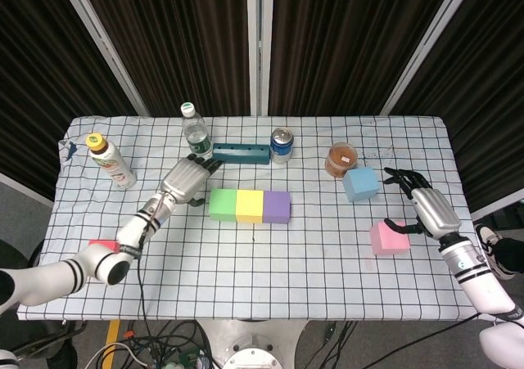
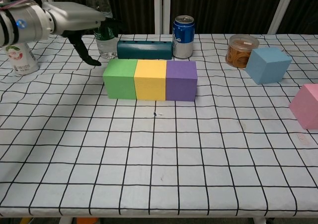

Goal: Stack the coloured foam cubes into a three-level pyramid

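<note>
With green (image 1: 222, 204), yellow (image 1: 249, 206) and purple cubes (image 1: 277, 207) rowed mid-frame, the blue (image 1: 360, 184) and pink cubes (image 1: 388, 237) sit right beside the empty, spread right hand (image 1: 427, 210) (left hand (image 1: 183, 181) likewise empty), and being probably light, squashy foam, they want gentle grips on opposite flat faces.

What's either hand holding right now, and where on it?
Nothing. The left hand hangs open beside the green cube; the right hand is open between the blue cube and pink cube.
</note>
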`<state>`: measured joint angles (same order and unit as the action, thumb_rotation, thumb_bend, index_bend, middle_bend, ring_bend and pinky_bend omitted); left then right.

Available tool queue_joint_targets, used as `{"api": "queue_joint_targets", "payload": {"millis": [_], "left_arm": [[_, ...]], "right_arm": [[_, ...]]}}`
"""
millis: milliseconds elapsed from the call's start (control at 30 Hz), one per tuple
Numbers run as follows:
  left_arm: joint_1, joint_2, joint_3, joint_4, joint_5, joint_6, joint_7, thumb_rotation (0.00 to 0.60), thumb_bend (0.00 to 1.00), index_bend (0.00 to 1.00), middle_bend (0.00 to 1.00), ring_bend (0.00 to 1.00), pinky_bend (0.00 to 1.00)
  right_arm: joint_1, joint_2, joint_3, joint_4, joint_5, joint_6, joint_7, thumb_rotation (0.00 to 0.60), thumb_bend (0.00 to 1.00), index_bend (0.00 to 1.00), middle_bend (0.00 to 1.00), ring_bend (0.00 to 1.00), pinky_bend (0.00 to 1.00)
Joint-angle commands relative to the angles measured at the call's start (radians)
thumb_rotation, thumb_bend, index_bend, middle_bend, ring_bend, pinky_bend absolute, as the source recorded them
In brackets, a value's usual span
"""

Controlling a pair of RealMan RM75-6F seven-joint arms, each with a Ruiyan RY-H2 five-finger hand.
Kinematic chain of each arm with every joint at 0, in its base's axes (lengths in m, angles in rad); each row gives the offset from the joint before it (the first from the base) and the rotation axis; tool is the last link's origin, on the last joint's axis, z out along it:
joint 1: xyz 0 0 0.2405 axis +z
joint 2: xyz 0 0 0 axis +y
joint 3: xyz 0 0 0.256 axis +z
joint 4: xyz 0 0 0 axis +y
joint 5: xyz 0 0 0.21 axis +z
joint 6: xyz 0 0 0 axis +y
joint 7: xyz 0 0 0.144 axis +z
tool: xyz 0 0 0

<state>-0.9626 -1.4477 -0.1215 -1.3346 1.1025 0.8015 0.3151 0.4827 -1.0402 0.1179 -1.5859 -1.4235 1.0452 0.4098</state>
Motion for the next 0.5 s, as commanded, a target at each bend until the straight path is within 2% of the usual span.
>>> {"api": "queue_joint_targets", "payload": {"millis": [33, 133, 300, 500], "left_arm": [[0.100, 0.095, -0.005, -0.122, 0.028, 0.129, -0.073, 0.595, 0.17, 0.08, 0.15, 0.23, 0.23], [0.171, 0.159, 0.007, -0.192, 0.054, 0.212, -0.113, 0.600, 0.17, 0.08, 0.15, 0.23, 0.23], [0.278, 0.231, 0.049, -0.246, 0.096, 0.316, -0.141, 0.600, 0.17, 0.09, 0.15, 0.23, 0.22], [0.346, 0.290, 0.115, -0.297, 0.172, 0.337, -0.149, 0.600, 0.17, 0.11, 0.16, 0.23, 0.22]], "right_arm": [[-0.013, 0.002, -0.006, -0.003, -0.001, 0.013, -0.005, 0.600, 0.20, 0.00, 0.21, 0.04, 0.00], [-0.025, 0.007, -0.015, -0.008, 0.001, 0.019, -0.012, 0.600, 0.20, 0.00, 0.22, 0.04, 0.00], [-0.039, 0.010, -0.020, -0.014, -0.004, 0.032, -0.010, 0.600, 0.20, 0.00, 0.22, 0.04, 0.00], [-0.043, 0.023, -0.008, -0.028, -0.015, 0.058, -0.011, 0.600, 0.20, 0.00, 0.22, 0.04, 0.00]]}}
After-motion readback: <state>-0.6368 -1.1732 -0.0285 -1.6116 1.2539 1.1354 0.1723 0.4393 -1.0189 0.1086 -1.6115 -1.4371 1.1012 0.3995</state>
